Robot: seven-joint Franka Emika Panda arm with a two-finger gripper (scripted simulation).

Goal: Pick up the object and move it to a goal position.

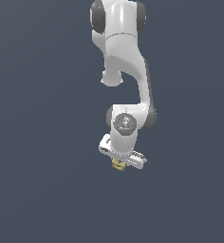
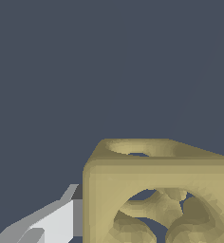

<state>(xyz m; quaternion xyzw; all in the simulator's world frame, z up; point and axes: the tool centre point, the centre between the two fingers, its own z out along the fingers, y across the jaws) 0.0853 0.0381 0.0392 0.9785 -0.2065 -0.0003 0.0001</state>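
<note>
The object [image 1: 117, 164] is a small tan-yellow cube seen just under the white hand of my gripper [image 1: 118, 166] in the exterior view, much narrower than the hand. Close up in the wrist view, the object [image 2: 133, 190] shows rounded openings in its faces and a hollow inside. One grey-white finger [image 2: 57, 220] lies against the cube's side; the other finger is out of frame. The gripper appears shut on the cube, which hangs against the plain dark background.
The white arm [image 1: 126, 71] comes down from the top of the exterior view to the wrist [image 1: 124, 124]. Around it there is only a uniform dark blue-grey background, with no other objects or edges visible.
</note>
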